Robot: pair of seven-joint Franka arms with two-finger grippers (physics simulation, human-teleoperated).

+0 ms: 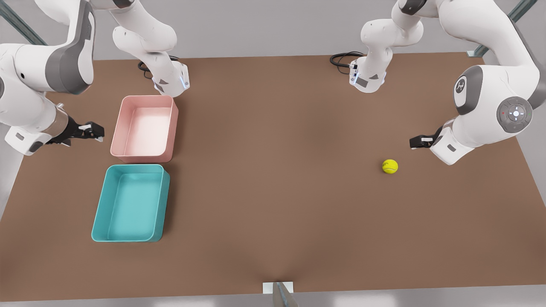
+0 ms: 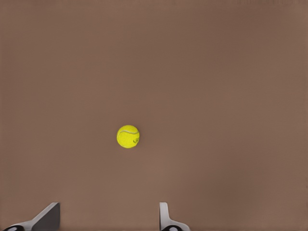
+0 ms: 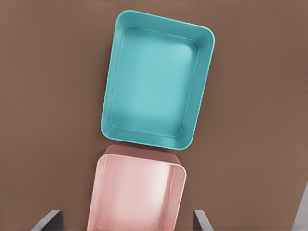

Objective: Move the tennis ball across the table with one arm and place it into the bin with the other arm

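Two grippers, two jobs. Left gripper (image 1: pixel 416 142): on the front view's right, hanging near the tennis ball (image 1: pixel 390 166), fingers spread wide with nothing between them, as the left wrist view shows by the two fingertips (image 2: pixel 48 217) standing well apart. Right gripper (image 1: pixel 94 131): on the front view's left, just beside the pink tub (image 1: pixel 171 123), waiting; fingers likewise parted and empty, to judge by the two tips at the edges of the right wrist view, though little of them shows there.

Ball resting on the bare brown table (image 1: pixel 273 179), well apart from the bin (image 1: pixel 100 213), which lies at the far side next to the pink tub and has nothing in it.

Step in hand, as judged: reaching for the ball with the left gripper. To do it well:
- Centre the open fingers over the ball before descending; in the left wrist view the ball (image 2: pixel 128 136) sits ahead of the fingertips, not yet between them.
- Come down straight, so that neither finger nudges it; a round ball on a flat top probably rolls at a touch.
- Close across the widest part, gently, since fuzz gives some grip.
- Carry toward mid-table for the handover.
- Aim finally for the teal tub, not the pink one.
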